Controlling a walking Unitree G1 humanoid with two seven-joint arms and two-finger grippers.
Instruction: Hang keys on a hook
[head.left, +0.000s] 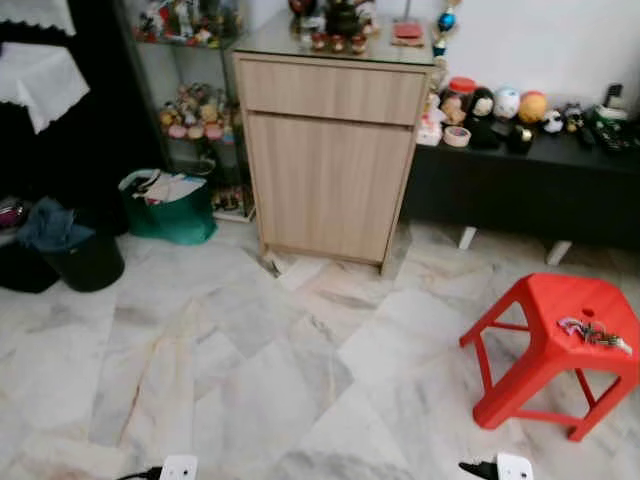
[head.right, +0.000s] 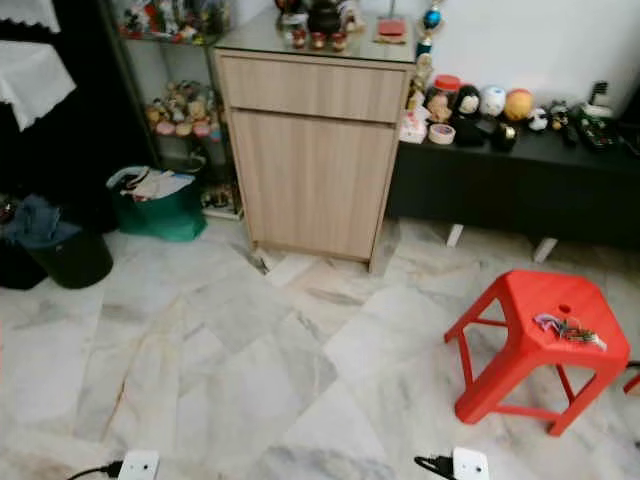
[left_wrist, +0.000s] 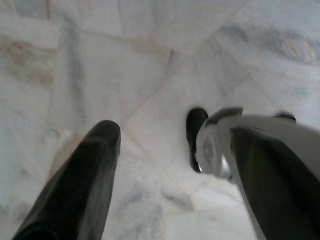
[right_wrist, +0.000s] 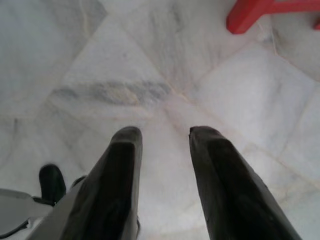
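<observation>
Keys (head.left: 594, 333) lie on the red stool (head.left: 548, 315), right side of the room, near the wooden cabinet (head.left: 328, 150). Left end effector (left_wrist: 170, 165) hangs wide open over the marble floor (head.left: 250, 370). Right end effector (right_wrist: 164, 150) narrow gap, holding nothing, also over floor.

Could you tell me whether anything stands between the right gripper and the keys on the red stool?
Nothing visible does. The keys lie on the red stool to the robot's right, with bare marble floor in between; the right gripper hangs open over it.
</observation>
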